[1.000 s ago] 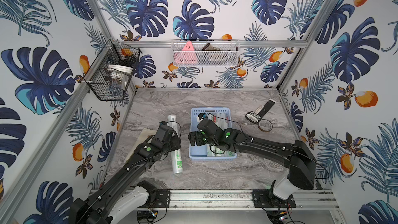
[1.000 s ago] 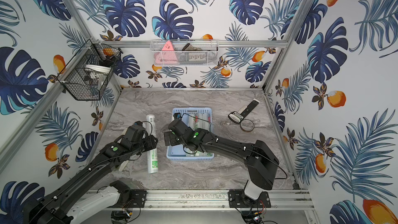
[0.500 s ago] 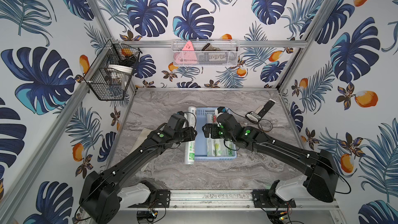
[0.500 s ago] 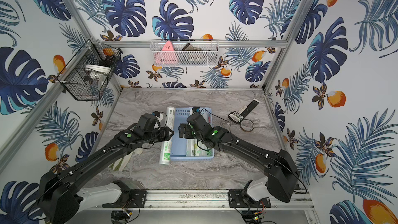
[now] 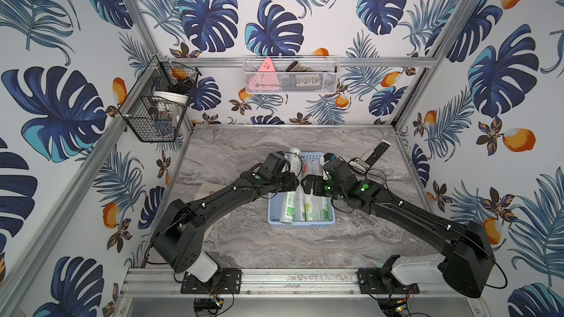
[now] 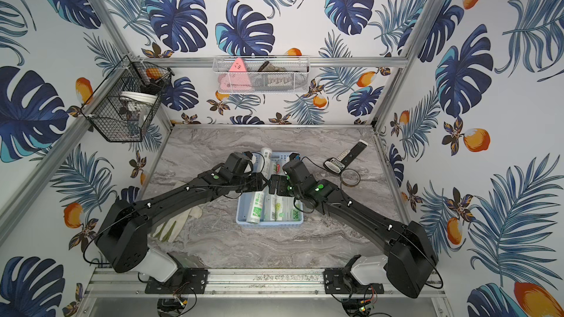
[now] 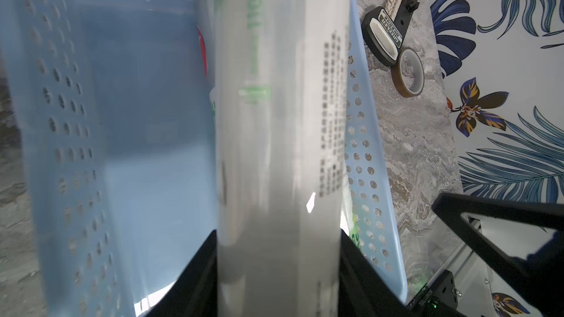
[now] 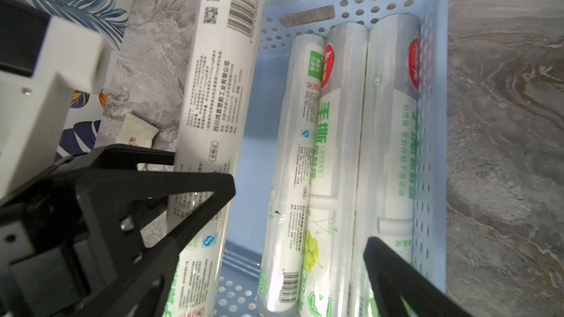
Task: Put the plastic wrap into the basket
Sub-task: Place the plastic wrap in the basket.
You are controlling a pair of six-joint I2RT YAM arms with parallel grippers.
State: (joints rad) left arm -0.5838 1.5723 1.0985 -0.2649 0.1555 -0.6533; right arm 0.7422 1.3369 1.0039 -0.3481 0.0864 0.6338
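Worktop (image 5: 305,245): grey marbled slab, walled on three sides by leaf-print panels.
Left arm (image 5: 219,199): reaches from the near left corner to the basket's left side.
Right arm (image 5: 412,211): reaches from the near right corner to the middle of the basket.
Mesh basket (image 5: 290,79): white, hung on the back rail, with a pink triangular thing inside.
Wire basket (image 5: 152,114): black, hung on the left post, with a white-lidded jar inside.
Basket (image 5: 302,225): light blue with perforated walls, standing mid-worktop with its long side running away from the arms.
Three rolls (image 5: 314,208): lie side by side on the floor of the basket, filling its right part; the one nearest the right wall is marked "300".
Held roll (image 8: 213,102): lengthways over the basket's left part. Its far end sticks out past the far rim and its near end is low by the near left corner. Whether it touches the floor I cannot tell.
Glove (image 6: 174,224): pale, flat on the worktop under the left arm.
Left gripper (image 5: 290,183): fingers (image 7: 195,275) clamped on the held roll at about mid-length.
Right gripper (image 5: 309,184): fingers (image 8: 195,190) wide apart and empty, above the three rolls and just beside the left gripper.
Brush (image 7: 384,35): black-handled, on the worktop right of the basket.
Tape ring (image 7: 410,74): amber, touching the brush.
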